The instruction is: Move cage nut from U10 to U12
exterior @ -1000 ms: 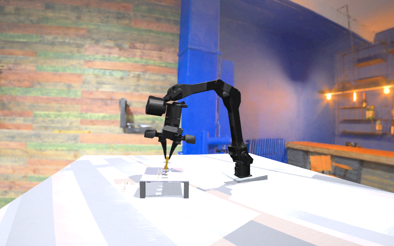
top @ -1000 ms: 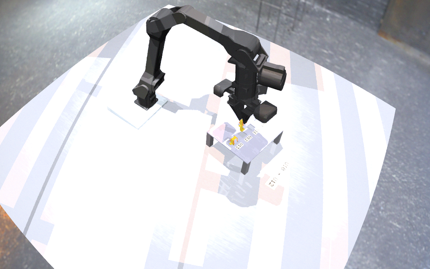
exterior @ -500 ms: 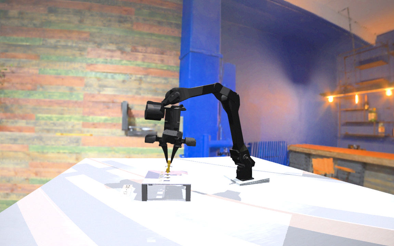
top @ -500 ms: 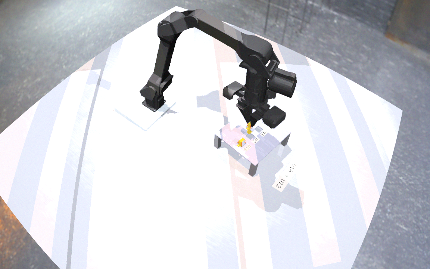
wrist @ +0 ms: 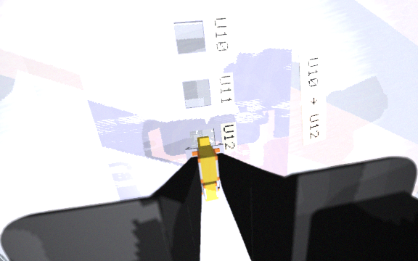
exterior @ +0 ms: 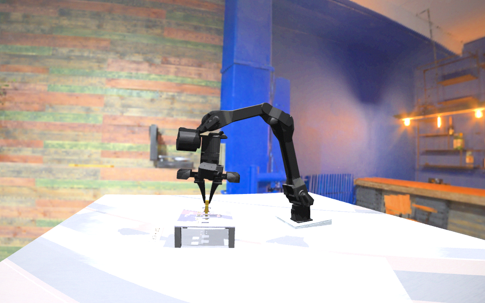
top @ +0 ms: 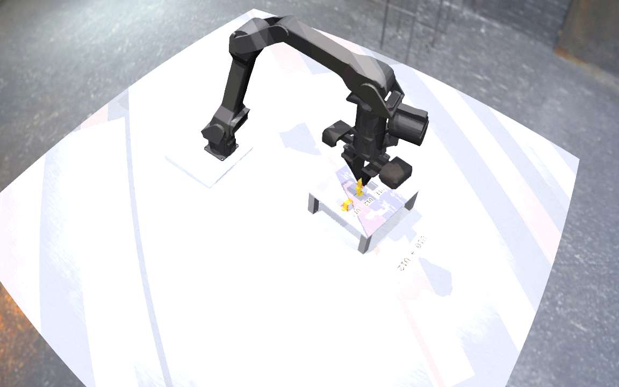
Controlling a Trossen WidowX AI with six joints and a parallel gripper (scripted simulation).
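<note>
A yellow cage nut [top: 359, 187] [exterior: 206, 207] [wrist: 208, 168] with orange-edged wings is held on end between the fingertips of my gripper [top: 360, 181] [exterior: 206, 202] [wrist: 208, 156], which is shut on it. Its lower end is at or just over hole U12 [wrist: 202, 134]; whether it touches or enters the hole cannot be told. Hole U10 [wrist: 190, 37] and hole U11 [wrist: 197, 93] are empty in the rail plate [top: 374, 223] [exterior: 221, 223] [wrist: 260, 72]. The other yellow nut [top: 346, 205] sits at U13, beside the held one, and is hidden in the wrist view.
The rail plate stands on short dark legs [top: 364, 243] [exterior: 177, 237]. A printed U10 to U12 label [top: 411, 253] [exterior: 156, 233] [wrist: 313, 101] lies on the table beside it. The arm's pale base plate [top: 191, 165] [exterior: 314, 223] is on the other side.
</note>
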